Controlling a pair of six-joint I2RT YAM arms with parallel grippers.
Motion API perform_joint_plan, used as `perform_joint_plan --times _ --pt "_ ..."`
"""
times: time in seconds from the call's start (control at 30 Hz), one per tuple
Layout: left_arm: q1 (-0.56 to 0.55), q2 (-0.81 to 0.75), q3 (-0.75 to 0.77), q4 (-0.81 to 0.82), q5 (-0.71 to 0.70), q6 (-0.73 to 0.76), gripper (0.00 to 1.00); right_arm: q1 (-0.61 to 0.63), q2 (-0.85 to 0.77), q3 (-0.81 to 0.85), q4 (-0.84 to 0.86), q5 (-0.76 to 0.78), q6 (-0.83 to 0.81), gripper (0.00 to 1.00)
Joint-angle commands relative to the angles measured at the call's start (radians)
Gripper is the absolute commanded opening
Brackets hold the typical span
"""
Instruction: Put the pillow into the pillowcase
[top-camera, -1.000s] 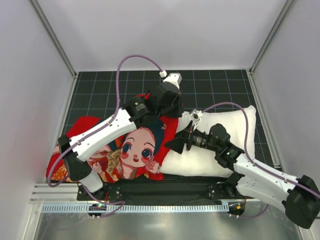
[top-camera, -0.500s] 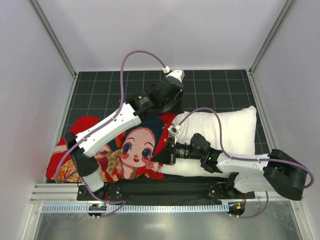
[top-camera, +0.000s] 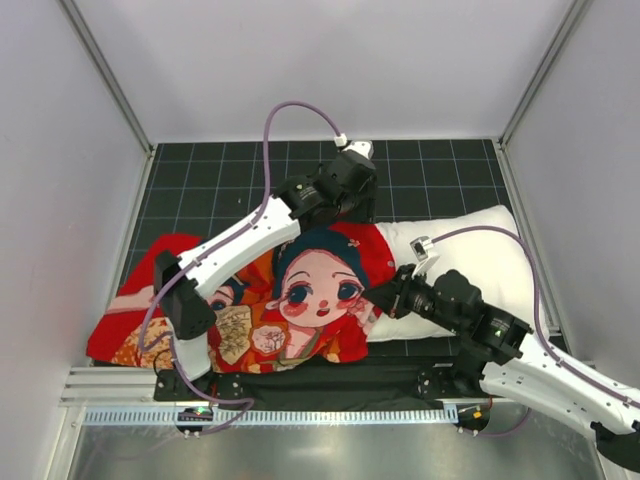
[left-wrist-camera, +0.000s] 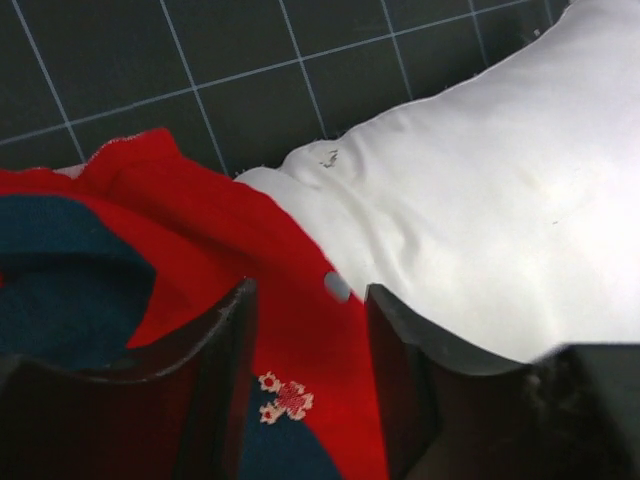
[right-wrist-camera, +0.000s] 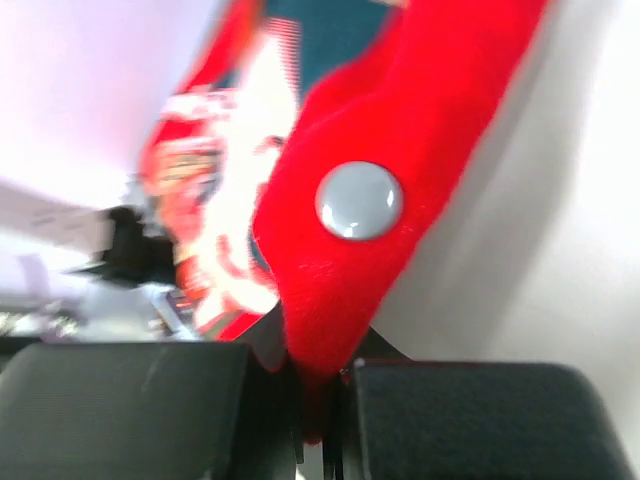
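Seen from above, the pillow (top-camera: 470, 255) lies on the dark gridded worktop (top-camera: 200, 180). Its left end is covered by the pillowcase (top-camera: 300, 300) and its right end is bare. Only the left wrist view shows the left fingers (left-wrist-camera: 225, 370) parted, straddling the red hem where it meets the pillow's far edge. Only the right wrist view shows the right fingers (right-wrist-camera: 140, 410) pinched shut on the hem about midway between the pillow's far and near edges, close to a grey snap (right-wrist-camera: 358, 200).
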Motion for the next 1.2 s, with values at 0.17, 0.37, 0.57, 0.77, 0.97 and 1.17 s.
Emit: perform_joint_plan --times 0.17,0.37,0.57,0.77,0.97,1.17 --pt "0.074 0.004 0.122 -0.068 -0.025 0.118 0.89 -0.094 -0.012 -0.039 -0.322 0.059 0.005 0.04" --pt "0.217 -0.010 0.102 -0.154 0.082 0.188 0.99 -0.098 -0.061 -0.045 -0.370 0.055 -0.001 0.04" --pt "0.338 0.108 0.108 -0.246 0.384 0.326 1.00 -0.098 -0.055 -0.057 -0.358 0.024 0.020 0.04" --pt "0.277 0.219 0.020 -0.296 0.794 0.457 1.00 -0.100 -0.038 -0.030 -0.356 0.044 0.023 0.04" --pt "0.183 0.137 -0.202 -0.064 0.927 0.433 1.00 -0.101 0.006 0.025 -0.353 0.058 0.006 0.04" --pt "0.137 0.176 -0.248 0.030 0.980 0.373 0.00 -0.109 0.042 0.055 -0.347 0.108 0.023 0.11"
